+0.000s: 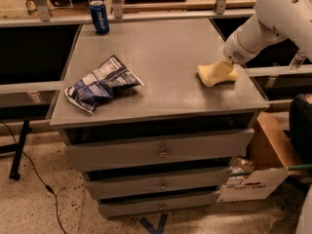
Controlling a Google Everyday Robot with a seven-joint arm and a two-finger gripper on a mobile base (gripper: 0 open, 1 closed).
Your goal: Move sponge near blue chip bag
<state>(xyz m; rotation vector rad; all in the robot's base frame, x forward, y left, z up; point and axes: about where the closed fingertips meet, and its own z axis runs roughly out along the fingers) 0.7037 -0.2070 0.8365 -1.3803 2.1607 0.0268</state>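
Note:
The pale yellow sponge [216,74] lies on the grey cabinet top [165,52], near its right edge. The blue chip bag [101,84], dark blue and white and wrinkled, lies on the left part of the top, far from the sponge. My gripper [228,65] is at the end of the white arm [273,13], which reaches in from the upper right. It sits over the middle of the sponge, partly hidden behind the wrist.
A blue soda can [99,17] stands at the back left corner. The cabinet has drawers [161,152] below. A cardboard box [261,172] sits on the floor at the right, and a cable [34,172] trails on the floor at the left.

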